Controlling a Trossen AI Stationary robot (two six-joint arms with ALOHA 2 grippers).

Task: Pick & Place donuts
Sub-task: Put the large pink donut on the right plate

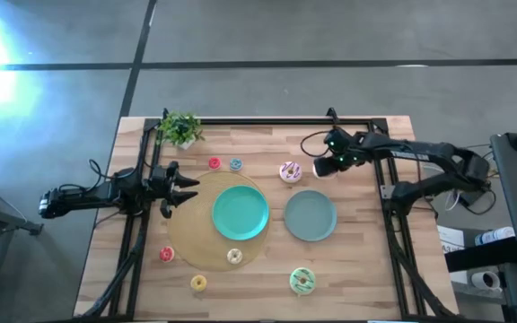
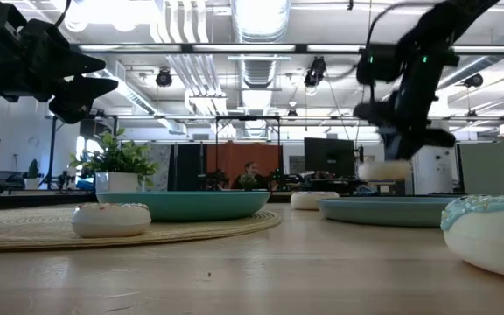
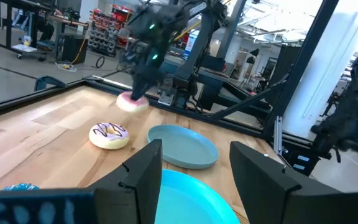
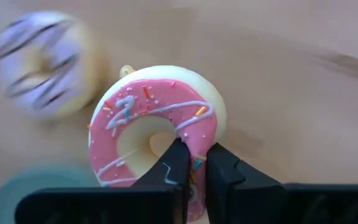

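My right gripper (image 1: pixel 321 167) hovers past the far edge of the grey-green plate (image 1: pixel 310 216), shut on a pink-iced donut (image 4: pixel 148 118). A white donut with purple stripes (image 1: pixel 290 170) lies on the table just to its left. My left gripper (image 1: pixel 185 189) is open and holds nothing; it waits above the table left of the teal plate (image 1: pixel 240 213). Tiny red (image 1: pixel 214 163) and blue (image 1: pixel 236 164) donuts lie beyond that plate. Another red (image 1: pixel 166 254), a cream (image 1: pixel 234 257), a yellow (image 1: pixel 198 283) and a green-iced donut (image 1: pixel 302 281) lie toward the near edge. My right gripper pinches the pink donut's ring (image 4: pixel 199 163) between its two fingers, one finger (image 4: pixel 176 163) down through the hole and the other (image 4: pixel 222 169) outside the rim. The fingers come from above. The donut (image 2: pixel 383 169) is lifted clear of the table, roughly level.
A round woven mat (image 1: pixel 187 235) lies under the teal plate. A small potted plant (image 1: pixel 179 128) stands at the far left corner. Black frame rails (image 1: pixel 393 224) run along the table's left, right and far sides. Bare wood shows between the plates and the near edge.
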